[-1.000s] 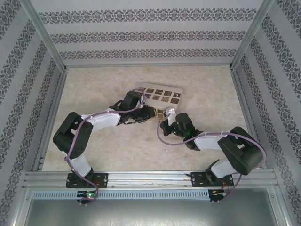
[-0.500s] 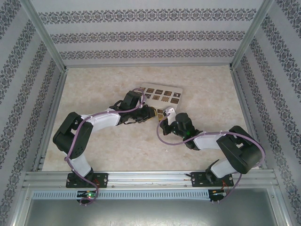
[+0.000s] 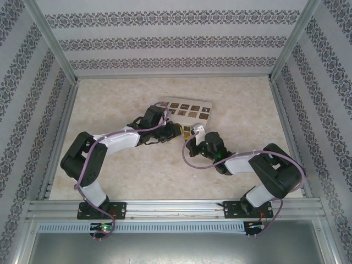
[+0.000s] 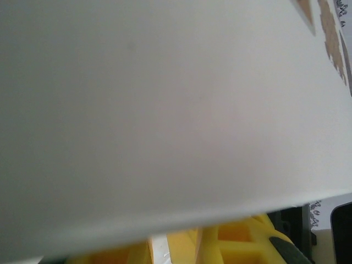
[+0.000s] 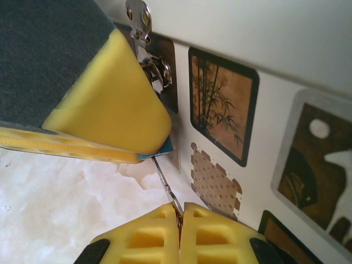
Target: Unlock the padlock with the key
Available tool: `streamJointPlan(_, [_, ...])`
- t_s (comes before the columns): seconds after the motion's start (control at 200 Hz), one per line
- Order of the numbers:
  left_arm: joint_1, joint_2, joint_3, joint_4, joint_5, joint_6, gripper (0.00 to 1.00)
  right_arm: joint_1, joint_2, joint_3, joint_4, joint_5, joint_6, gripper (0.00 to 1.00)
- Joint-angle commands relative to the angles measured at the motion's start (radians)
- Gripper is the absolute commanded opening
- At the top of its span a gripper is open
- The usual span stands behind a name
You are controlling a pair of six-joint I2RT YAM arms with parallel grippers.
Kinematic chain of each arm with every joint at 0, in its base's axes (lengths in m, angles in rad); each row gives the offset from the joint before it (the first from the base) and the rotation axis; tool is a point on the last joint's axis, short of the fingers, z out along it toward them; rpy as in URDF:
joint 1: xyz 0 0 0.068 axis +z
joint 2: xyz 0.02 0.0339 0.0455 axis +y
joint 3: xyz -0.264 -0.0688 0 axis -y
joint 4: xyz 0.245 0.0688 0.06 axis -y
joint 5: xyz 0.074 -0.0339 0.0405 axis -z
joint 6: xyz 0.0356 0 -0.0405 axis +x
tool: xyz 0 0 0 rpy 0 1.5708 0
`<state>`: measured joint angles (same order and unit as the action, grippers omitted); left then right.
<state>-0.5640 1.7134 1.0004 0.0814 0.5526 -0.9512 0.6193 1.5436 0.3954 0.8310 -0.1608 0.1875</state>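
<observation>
My left claw (image 3: 174, 131) sits against the near face of the box (image 5: 286, 44), clenched on the padlock (image 5: 166, 146). A blue corner of it peeks out from the grip, just below the silver hasp (image 5: 141, 25) on the box. From that corner the key (image 5: 163, 182), a thin dark shaft, slants away from the box into my right claw (image 5: 180, 212), which is clenched tight on it over the table (image 5: 60, 209).
</observation>
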Motion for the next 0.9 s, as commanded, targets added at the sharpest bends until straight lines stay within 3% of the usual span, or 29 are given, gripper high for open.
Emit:
streamJointPlan(0.0, [-0.033, -0.050, 0.020, 0.008, 0.064, -0.012, 0.16, 0.002, 0.009, 0.003, 0.131, 0.012, 0.026, 0.00])
streamJointPlan(0.894, [-0.031, -0.053, 0.018, 0.006, 0.050, -0.025, 0.16, 0.000, -0.046, -0.046, 0.129, -0.009, 0.039, 0.00])
